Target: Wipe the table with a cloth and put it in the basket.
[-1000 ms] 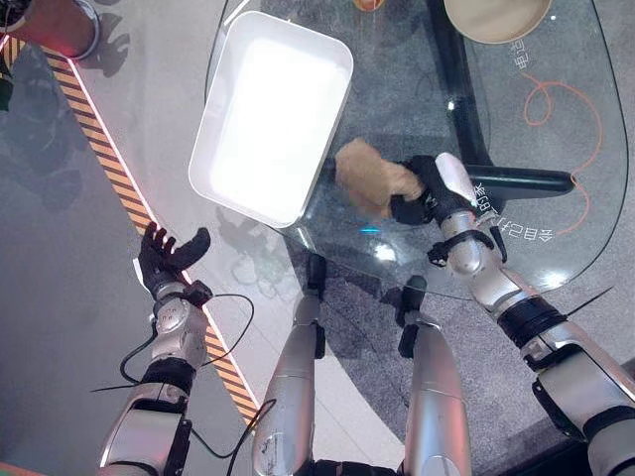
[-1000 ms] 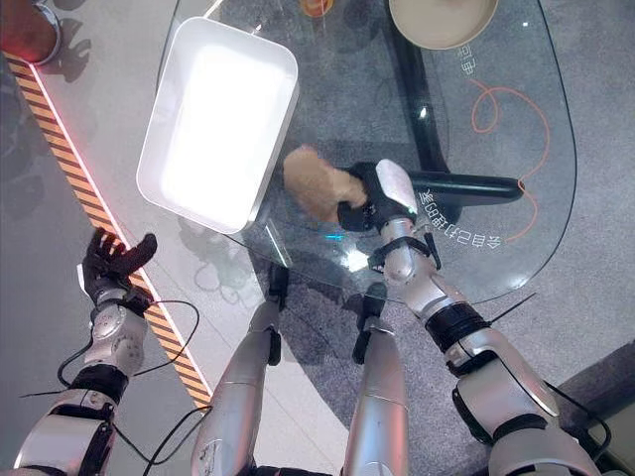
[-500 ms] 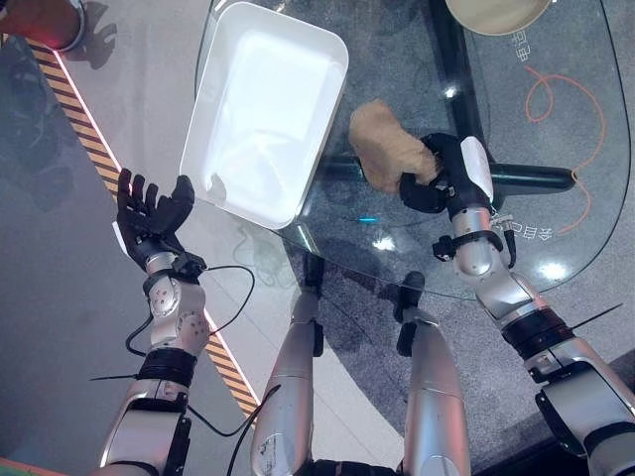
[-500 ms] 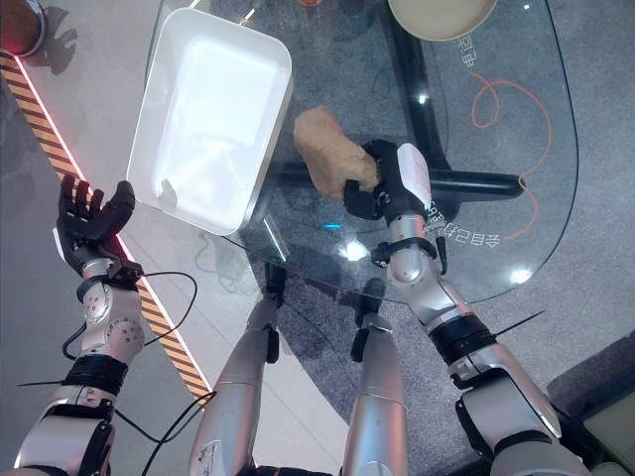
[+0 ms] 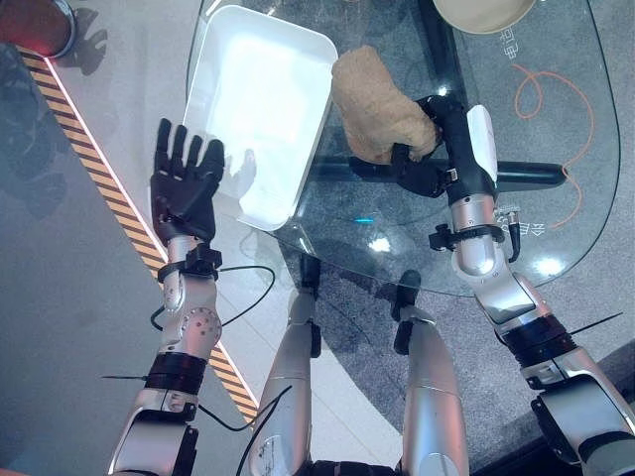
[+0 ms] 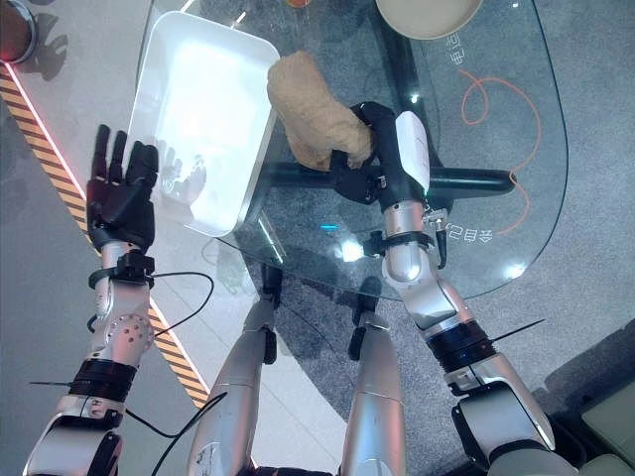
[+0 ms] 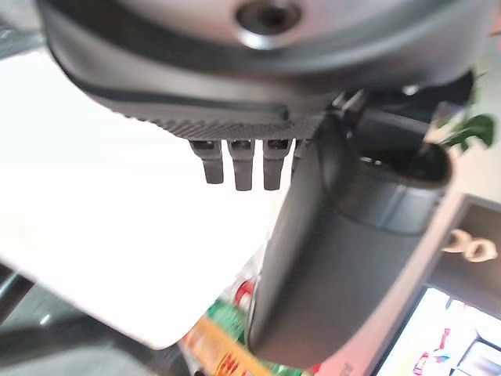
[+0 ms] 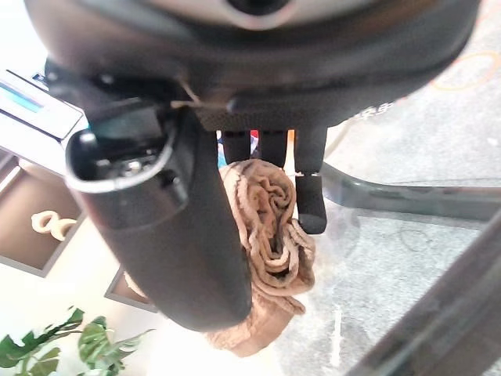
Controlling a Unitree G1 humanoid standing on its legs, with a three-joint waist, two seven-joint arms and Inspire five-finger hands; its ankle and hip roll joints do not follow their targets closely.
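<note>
- Your right hand (image 5: 437, 159) sits in the middle of the left eye view, a bit right of center, and its fingers are curled round the cloth (image 5: 375, 102)
- The cloth is tan and bunched up; it hangs from that hand over the glass table (image 5: 556, 238), just beside the right edge of the basket (image 5: 260, 109)
- In the right wrist view you can see the cloth (image 8: 270, 235) squeezed between the thumb and the fingers (image 8: 311, 205)
- The basket is a white tray with low walls; it lies in the upper left of the left eye view, part on the glass and part sticking out past the table's edge
- Your left hand (image 5: 186, 186) is at the left of the frame, fingers straight and spread wide, holding nothing; its fingertips reach the lower left wall of the basket
- A dark bar (image 5: 541, 177) runs under the glass, from your right hand toward the right side of the frame
- A round tan bowl (image 5: 481, 12) peeks in at the top edge, on the far part of the table, well apart from the cloth
- An orange loop mark (image 5: 556, 99) shows on the glass in the upper right
- A striped orange and black line (image 5: 104, 169) crosses the grey floor on the left, passing near your left arm
- A reddish round thing (image 5: 38, 22) sits in the top left corner; you cannot tell what it is
</note>
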